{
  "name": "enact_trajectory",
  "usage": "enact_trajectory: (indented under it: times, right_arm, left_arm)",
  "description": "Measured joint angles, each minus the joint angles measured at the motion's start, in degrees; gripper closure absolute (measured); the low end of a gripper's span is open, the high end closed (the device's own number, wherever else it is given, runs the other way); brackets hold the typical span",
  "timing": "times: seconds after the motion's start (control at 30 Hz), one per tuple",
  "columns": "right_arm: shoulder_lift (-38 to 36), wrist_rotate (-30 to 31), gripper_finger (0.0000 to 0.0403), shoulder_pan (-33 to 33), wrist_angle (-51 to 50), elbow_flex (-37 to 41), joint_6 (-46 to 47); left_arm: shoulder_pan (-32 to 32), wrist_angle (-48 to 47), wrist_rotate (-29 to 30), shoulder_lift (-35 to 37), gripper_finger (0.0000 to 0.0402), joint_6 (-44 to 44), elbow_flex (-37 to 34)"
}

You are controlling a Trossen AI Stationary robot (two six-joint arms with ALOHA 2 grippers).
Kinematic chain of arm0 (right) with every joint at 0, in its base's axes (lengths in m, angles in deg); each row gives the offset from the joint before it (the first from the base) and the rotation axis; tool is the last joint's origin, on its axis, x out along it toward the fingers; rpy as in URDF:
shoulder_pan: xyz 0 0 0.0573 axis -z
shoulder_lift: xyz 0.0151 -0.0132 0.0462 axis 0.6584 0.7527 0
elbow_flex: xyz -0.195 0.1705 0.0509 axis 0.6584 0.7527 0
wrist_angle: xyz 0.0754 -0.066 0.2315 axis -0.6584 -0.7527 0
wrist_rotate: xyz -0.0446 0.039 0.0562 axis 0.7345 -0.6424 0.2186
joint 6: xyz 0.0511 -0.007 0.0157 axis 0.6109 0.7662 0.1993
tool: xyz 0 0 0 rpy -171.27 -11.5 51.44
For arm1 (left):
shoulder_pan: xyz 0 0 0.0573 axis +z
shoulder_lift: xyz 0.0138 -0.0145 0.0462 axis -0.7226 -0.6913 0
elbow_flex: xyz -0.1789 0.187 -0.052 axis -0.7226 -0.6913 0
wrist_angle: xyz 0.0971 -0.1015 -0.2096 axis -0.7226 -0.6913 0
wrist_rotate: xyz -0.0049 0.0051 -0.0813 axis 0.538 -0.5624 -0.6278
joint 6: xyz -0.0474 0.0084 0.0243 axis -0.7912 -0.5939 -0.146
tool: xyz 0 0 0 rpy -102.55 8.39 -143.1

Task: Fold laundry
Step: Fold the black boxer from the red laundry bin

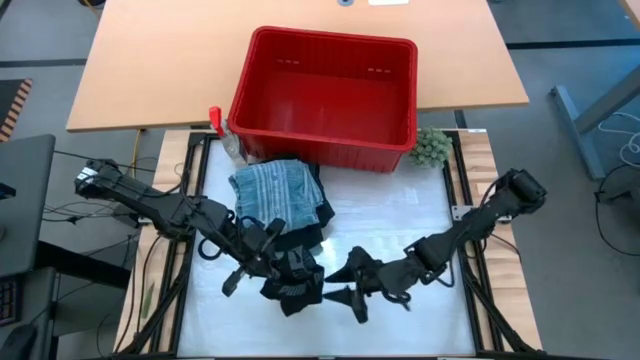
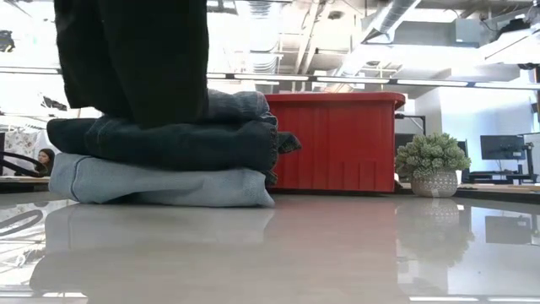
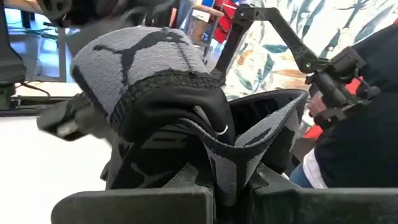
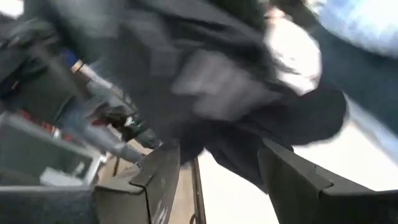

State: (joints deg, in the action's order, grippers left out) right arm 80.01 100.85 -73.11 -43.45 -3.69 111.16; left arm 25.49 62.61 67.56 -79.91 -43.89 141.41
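**A:** Where do you stand with the folding?

**B:** Going left to right: your left claw (image 1: 268, 262) sits near the front edge of the table (image 1: 420, 215), left of the middle. It is clamped shut on a black garment (image 1: 292, 285) whose grey waistband fills the left wrist view, so that piece hangs up off the table and is not folded yet.

**A:** And what is finished?

**B:** Just behind that claw, toward the back edge, you have a folded stack (image 1: 282, 200): a light blue piece at the bottom, dark navy above it and a grey-blue striped one on top. That part looks done. Behind it, the red basket (image 1: 325, 85) shows nothing inside.

**A:** The right side?

**B:** Your right claw (image 1: 357, 290) is just right of the black garment, near the front edge. Its fingers stand apart just short of the dark cloth. A small green potted plant (image 1: 432, 146) rests by the basket's right corner.

**A:** So what's left?

**B:** I judge you well along: the black piece needs spreading, folding and stacking.
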Motion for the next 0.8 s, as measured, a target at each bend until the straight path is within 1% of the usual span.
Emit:
enact_trajectory:
  times: [0.1, 0.17, 0.23, 0.3, 0.37, 0.6, 0.8]
  right_arm:
    - [0.14, 0.24, 0.0161, 0.87, 0.54, 2.88, 9.83]
    - [0.16, 1.78, 0.0161, 0.98, 3.42, 4.18, 11.86]
    - [0.12, 2.91, 0.0161, 0.56, 8.53, 5.25, 12.61]
    - [0.09, 2.76, 0.0161, 0.36, 13.83, 6.21, 12.48]
    - [0.09, 2.60, 0.0161, 0.08, 16.20, 6.72, 11.78]
    - [0.09, 2.94, 0.0161, -1.28, 16.30, 6.77, 10.63]
    - [0.09, 2.94, 0.0161, -2.74, 18.29, 6.77, 3.95]
  left_arm:
    - [-0.07, -0.14, 0.40, 0.00, 0.0401, 0.02, 0.00]
    - [-0.07, -0.27, 0.36, 0.00, 0.0401, 0.42, 0.00]
    - [-0.07, -0.54, 0.31, 0.00, 0.0401, 0.96, 0.00]
    - [-0.07, -1.12, 0.34, 0.00, 0.0401, 1.53, 0.00]
    - [-0.07, -1.89, 0.33, 0.00, 0.0401, 1.92, 0.00]
    - [-0.07, -3.53, 0.29, -0.02, 0.0401, 2.02, 0.00]
    - [-1.06, -5.46, 0.08, -0.02, 0.0401, 1.76, 0.00]
